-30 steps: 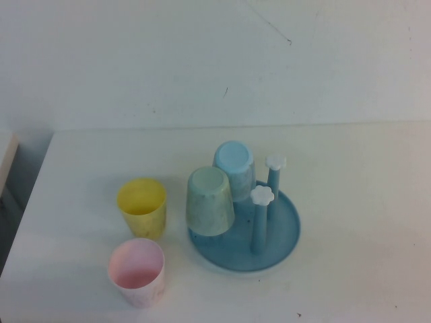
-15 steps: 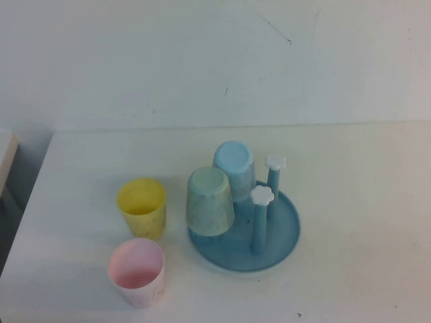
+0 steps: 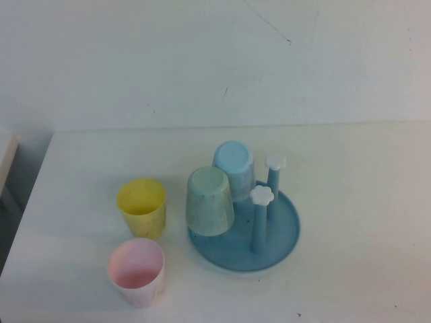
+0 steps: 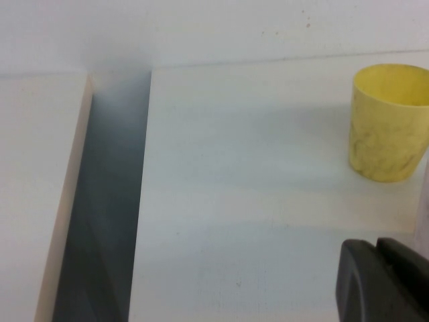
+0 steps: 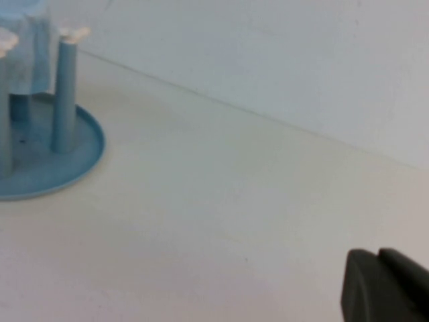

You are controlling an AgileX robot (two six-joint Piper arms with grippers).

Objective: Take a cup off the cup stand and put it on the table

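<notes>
Nothing had shifted over the last second: the pale pink speckled plastic tumbler (image 3: 137,271) stood upright on the white desk (image 3: 350,202), left of the round blue pegged cup stand (image 3: 283,235). The left gripper (image 4: 382,282) and right gripper (image 5: 385,285) sat low at the desk's near side; their jaws were shut

Bright, even light, soft shadows, wrist views slightly blurred.
</notes>
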